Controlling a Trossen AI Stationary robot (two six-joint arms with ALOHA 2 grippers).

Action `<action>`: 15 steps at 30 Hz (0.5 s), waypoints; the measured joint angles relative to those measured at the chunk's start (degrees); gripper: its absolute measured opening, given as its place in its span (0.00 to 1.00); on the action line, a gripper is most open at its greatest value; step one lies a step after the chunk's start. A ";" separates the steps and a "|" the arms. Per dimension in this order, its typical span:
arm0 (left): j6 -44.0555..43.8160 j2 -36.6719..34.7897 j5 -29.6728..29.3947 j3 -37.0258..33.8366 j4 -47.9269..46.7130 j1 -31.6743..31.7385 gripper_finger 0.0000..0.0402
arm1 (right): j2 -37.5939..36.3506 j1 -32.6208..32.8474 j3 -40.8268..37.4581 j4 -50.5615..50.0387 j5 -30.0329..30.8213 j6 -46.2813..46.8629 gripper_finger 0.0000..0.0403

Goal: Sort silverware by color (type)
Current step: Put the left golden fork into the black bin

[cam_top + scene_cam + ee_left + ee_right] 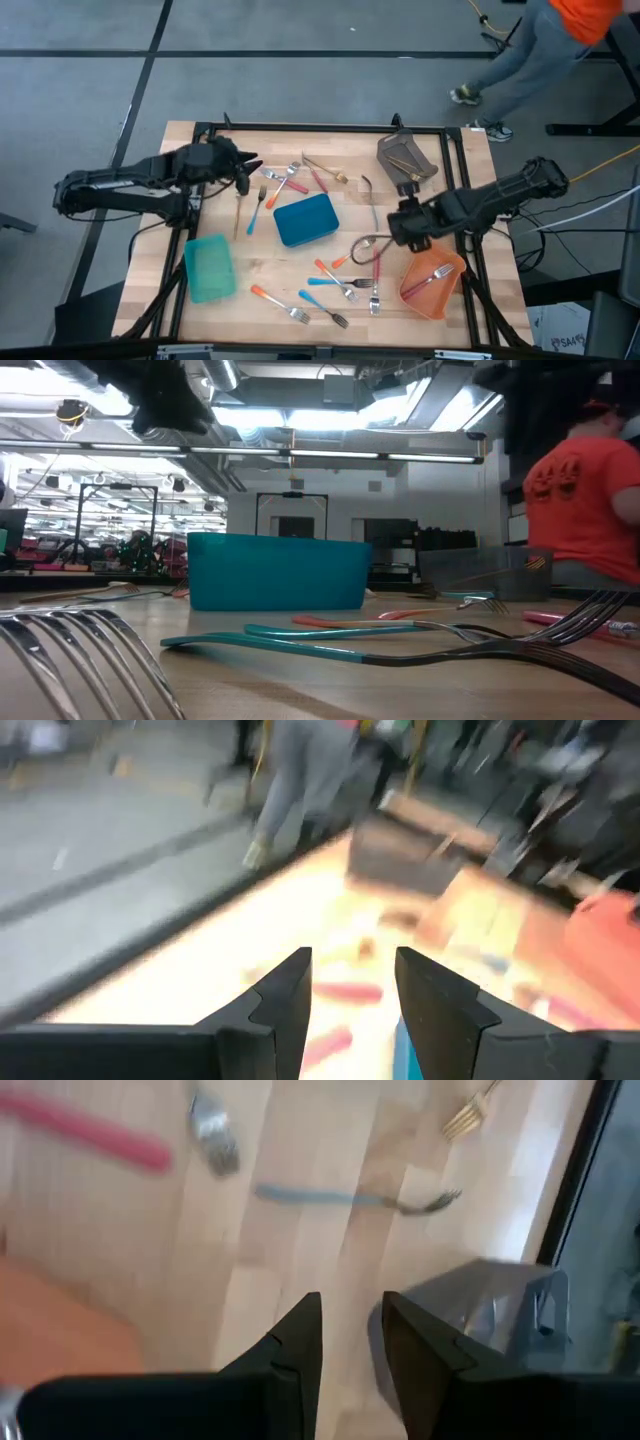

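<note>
The bench (260, 280) carries the blue bin (306, 220) at its middle, taken here as landmark. Silverware (340, 285) is scattered around that bin, most of it on the near side; one fork (432, 275) lies in the orange bin (432, 290). The right gripper (400, 226) is held just right of the blue bin, nearest the grey-blue-handled fork, whose long axis runs front to back. Its fingers are parted slightly, with nothing held. The left gripper (243, 172) hangs beyond the blue bin's left, narrowly parted, empty.

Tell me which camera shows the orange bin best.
The high view: it looks straight down on the orange bin at the table's near right corner, with a fork lying in it. The left wrist view has only a blurred orange shape, probably the bin; the right wrist view an orange patch at its edge. The low view doesn't show it.
</note>
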 joint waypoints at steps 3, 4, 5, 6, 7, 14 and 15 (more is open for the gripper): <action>-7.90 4.25 0.86 5.51 -12.99 0.89 0.35 | 0.00 -3.39 0.00 6.35 -0.01 -1.08 0.24; -10.81 5.47 1.79 6.72 -17.05 1.11 0.35 | 0.00 -4.45 0.00 8.53 0.00 -1.10 0.24; -13.42 6.50 2.86 7.51 -20.49 1.30 0.35 | 0.00 -5.41 0.00 10.77 0.01 -1.12 0.24; -16.05 7.42 4.18 7.89 -23.62 1.43 0.35 | 0.00 -6.30 0.00 12.90 -0.01 -1.12 0.24; -18.40 8.14 5.50 7.89 -26.01 1.53 0.35 | 0.00 -7.10 0.00 14.83 -0.07 -1.12 0.24; -30.46 11.78 14.25 4.53 -38.64 1.51 0.35 | 0.00 -10.89 -0.02 21.88 -3.49 -1.17 0.24; -31.62 11.97 14.62 3.55 -38.85 1.48 0.35 | 0.00 -11.19 -0.02 22.09 -3.70 -1.17 0.24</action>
